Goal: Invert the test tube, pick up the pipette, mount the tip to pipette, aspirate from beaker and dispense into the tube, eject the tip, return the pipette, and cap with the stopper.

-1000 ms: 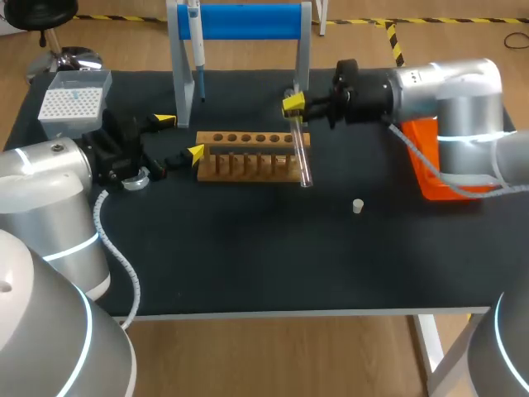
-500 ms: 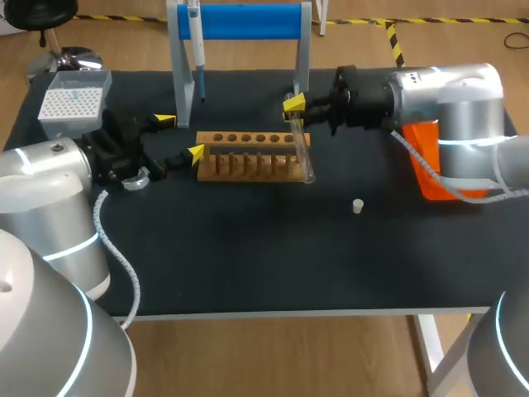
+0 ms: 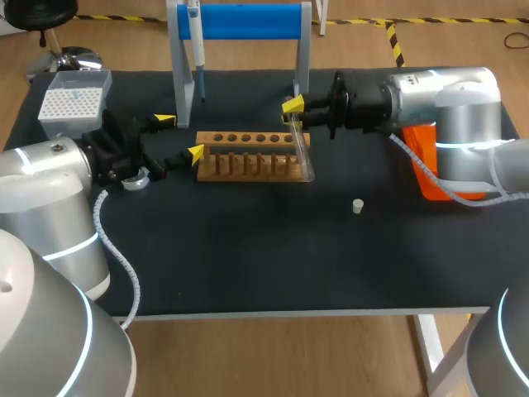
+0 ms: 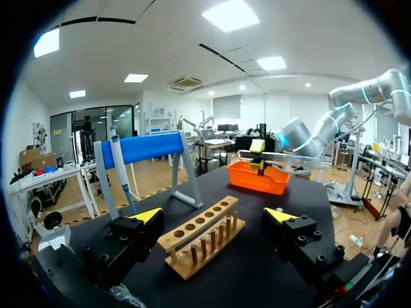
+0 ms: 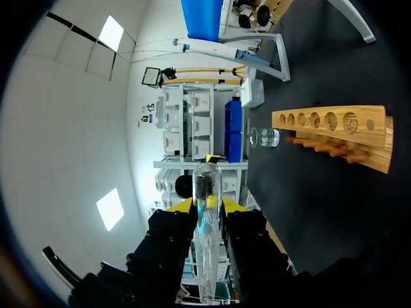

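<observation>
Right wrist view has the right gripper (image 5: 207, 208) with both yellow-tipped fingers pressed against opposite sides of the test tube (image 5: 207, 244). The clear tube runs up between them, its rounded end standing ahead of the tips.

From the head view, the fingers grasp the tube near one end. It is held nearly level, its free end reaching toward the front, well above the table and the wooden rack (image 3: 248, 157).

I judge the tube to be light, stiff, thin-walled glass: smooth enough to slip and easy to crack. A moderate pinch across the round wall suits it. Gripped near one end, the long free end could swing against the rack, so turning it calls for care.

The left gripper (image 3: 178, 136) sits just beside the rack's left end with its fingers spread, holding nothing. Further out:
- The pipette (image 3: 196, 50) hangs on the blue stand (image 3: 240, 21).
- The tip box (image 3: 73, 103) stands at the table's left rear.
- The stopper (image 3: 358, 206) lies alone in front of the rack, to its right.
- An orange bin (image 3: 426, 169) sits under the right arm.
</observation>
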Available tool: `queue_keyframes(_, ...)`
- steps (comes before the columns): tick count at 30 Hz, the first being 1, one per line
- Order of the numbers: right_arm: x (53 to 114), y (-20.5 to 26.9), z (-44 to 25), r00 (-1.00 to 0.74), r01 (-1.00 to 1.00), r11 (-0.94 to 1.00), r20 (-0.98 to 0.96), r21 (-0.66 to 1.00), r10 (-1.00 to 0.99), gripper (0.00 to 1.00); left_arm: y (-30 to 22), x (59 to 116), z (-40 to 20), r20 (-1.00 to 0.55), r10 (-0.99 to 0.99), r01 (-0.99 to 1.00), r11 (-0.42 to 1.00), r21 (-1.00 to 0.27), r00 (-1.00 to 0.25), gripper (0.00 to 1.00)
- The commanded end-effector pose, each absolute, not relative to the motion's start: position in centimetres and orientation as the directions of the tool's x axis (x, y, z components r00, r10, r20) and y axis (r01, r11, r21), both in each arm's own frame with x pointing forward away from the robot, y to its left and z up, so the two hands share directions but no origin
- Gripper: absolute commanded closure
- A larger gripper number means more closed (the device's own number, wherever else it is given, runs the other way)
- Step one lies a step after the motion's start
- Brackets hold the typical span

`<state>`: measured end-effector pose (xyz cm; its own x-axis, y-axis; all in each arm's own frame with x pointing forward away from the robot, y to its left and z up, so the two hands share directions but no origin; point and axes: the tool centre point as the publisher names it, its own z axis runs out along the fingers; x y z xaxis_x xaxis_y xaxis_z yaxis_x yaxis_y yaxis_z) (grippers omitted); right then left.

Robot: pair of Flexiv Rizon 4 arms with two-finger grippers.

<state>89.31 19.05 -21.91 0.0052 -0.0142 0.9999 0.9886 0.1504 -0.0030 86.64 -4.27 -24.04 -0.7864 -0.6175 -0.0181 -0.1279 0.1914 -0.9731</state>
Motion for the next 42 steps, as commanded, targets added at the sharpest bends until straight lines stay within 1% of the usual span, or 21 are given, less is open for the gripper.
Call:
queue_keyframes(1, 89.5, 19.0, -21.9, 0.007, 0.988, 0.157, 1.000, -0.005, -0.011, 1.00, -4.4, 86.6, -24.1, -0.020, -0.621, -0.127, 0.191, -0.973, -0.784, 0.00)
queue_keyframes(28, 89.4, 19.0, -21.8, -0.001, 0.988, 0.153, 1.000, 0.002, -0.012, 1.00, -4.4, 86.6, -24.1, -0.020, -0.621, -0.127, 0.191, -0.973, -0.784, 0.00)
queue_keyframes(30, 89.4, 19.0, -21.8, -0.001, 0.988, 0.153, 1.000, 0.002, -0.012, 1.00, -4.6, 87.0, -23.6, -0.150, -0.622, 0.046, 0.181, -0.982, -0.769, 0.00)
queue_keyframes(33, 89.4, 19.0, -21.8, -0.001, 0.988, 0.153, 1.000, 0.002, -0.012, 1.00, -5.0, 87.0, -23.2, -0.304, -0.567, 0.259, 0.161, -0.952, -0.765, 0.00)
queue_keyframes(36, 89.4, 19.0, -21.8, -0.001, 0.988, 0.153, 1.000, 0.002, -0.012, 1.00, -5.5, 86.9, -23.2, -0.403, -0.487, 0.386, 0.140, -0.912, -0.775, 0.00)
queue_keyframes(38, 89.4, 19.0, -21.8, -0.001, 0.988, 0.153, 1.000, 0.002, -0.012, 1.00, -5.9, 86.8, -23.2, -0.478, -0.423, 0.448, 0.174, -0.877, -0.770, 0.00)
queue_keyframes(40, 89.4, 19.0, -21.8, -0.001, 0.988, 0.153, 1.000, 0.002, -0.012, 1.00, -6.1, 86.6, -23.0, -0.539, -0.366, 0.516, 0.168, -0.840, -0.759, 0.00)
queue_keyframes(42, 89.4, 19.0, -21.8, -0.001, 0.988, 0.153, 1.000, 0.002, -0.012, 1.00, -6.2, 86.5, -22.7, -0.638, -0.316, 0.607, 0.202, -0.769, -0.702, 0.00)
